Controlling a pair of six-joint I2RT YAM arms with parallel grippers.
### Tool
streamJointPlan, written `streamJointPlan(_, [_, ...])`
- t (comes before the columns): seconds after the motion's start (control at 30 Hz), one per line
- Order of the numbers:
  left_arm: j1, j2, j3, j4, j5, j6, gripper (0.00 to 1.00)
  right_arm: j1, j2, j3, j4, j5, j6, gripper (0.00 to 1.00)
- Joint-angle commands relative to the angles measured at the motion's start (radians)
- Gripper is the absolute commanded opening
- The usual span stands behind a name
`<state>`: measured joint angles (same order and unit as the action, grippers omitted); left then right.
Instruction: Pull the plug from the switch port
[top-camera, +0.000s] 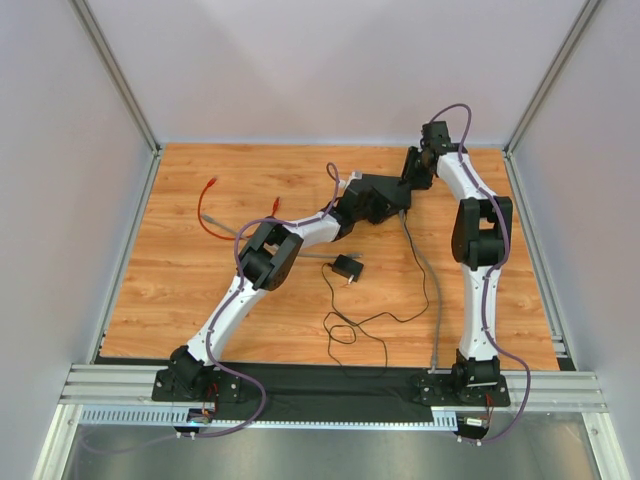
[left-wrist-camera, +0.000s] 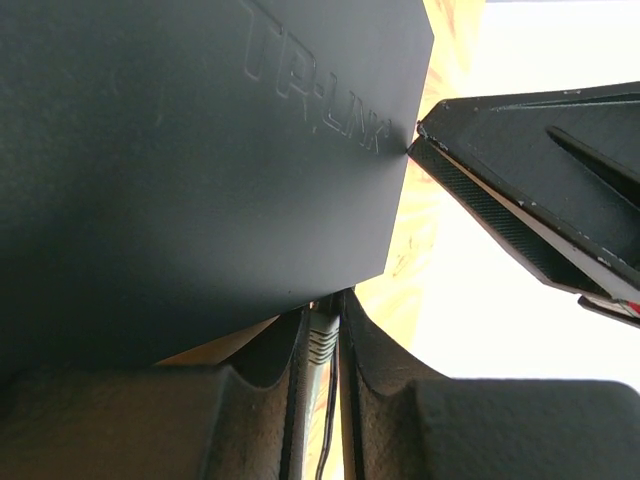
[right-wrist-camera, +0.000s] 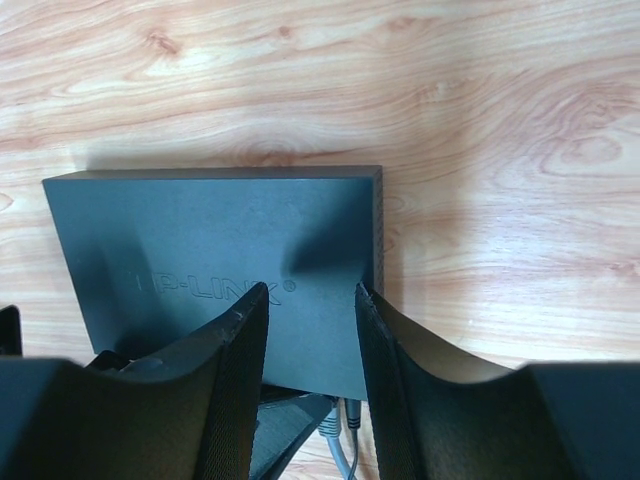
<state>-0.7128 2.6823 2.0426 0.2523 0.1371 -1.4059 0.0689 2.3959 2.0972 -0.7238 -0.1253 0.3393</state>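
Left gripper (left-wrist-camera: 322, 312) is pinched on the grey plug (left-wrist-camera: 322, 340) at the switch (right-wrist-camera: 200, 230) edge; we cannot see the switch port itself, hidden at 6 o'clock behind the fingers. Right gripper (right-wrist-camera: 312, 295) stands with jaws apart over the switch, which lies toward 12 o'clock on the worktop (right-wrist-camera: 480, 120).

From above, the switch (top-camera: 388, 189) is mostly covered by the left arm (top-camera: 330, 225) and the right gripper (top-camera: 409, 180), and its sockets are out of sight. In the left wrist view its body runs off the top and left edges, and the plug (left-wrist-camera: 322, 338) shows only as a grey sliver between the left fingers (left-wrist-camera: 255, 395). In the right wrist view the right fingers (right-wrist-camera: 228, 355) hide only part of the switch's near edge, and the grey cable (right-wrist-camera: 341, 452) is cut off at the bottom edge.
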Motion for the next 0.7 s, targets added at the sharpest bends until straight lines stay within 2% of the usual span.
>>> streamJointPlan(0.0, [0.004,-0.018,-0.048,-0.11,0.027,0.043,0.06,-0.001,0.071,-0.002,-0.132,0.087,-0.029,0.43])
streamJointPlan(0.2, [0.006,-0.044,-0.064,-0.151,0.038,0.111,0.04,0.02,0.086,0.033,-0.163,0.119,-0.042,0.43])
streamJointPlan(0.43, [0.007,-0.047,-0.067,-0.156,0.045,0.117,0.03,0.063,0.072,0.05,-0.178,0.197,-0.075,0.43])
streamJointPlan(0.67, [0.01,-0.113,-0.151,-0.139,0.047,0.153,0.02,0.062,0.092,0.05,-0.19,0.208,-0.08,0.43])
